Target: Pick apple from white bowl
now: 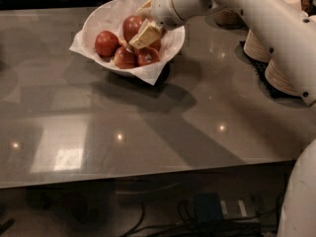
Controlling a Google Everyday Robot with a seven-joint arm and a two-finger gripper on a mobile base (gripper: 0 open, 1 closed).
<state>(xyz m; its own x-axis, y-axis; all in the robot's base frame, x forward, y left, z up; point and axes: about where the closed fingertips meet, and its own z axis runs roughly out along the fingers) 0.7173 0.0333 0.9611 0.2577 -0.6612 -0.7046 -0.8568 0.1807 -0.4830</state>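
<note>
The white bowl [98, 15], lined with crinkled white paper, stands at the far left-centre of the grey table [148, 127]. It holds several red apples: one at the left [106, 43], one at the back [131, 25], and two at the front [124, 58] [147, 56]. My gripper [138, 28] reaches from the right down into the bowl. Its cream fingers [143, 35] stand open, one low among the apples beside the back apple, the other near the bowl's far rim. It holds nothing that I can see.
Stacks of tan disposable bowls [260, 47] [284, 75] stand on a dark mat at the right, under my white arm [256, 19]. The table's front edge runs along the bottom, with cables [207, 216] below it.
</note>
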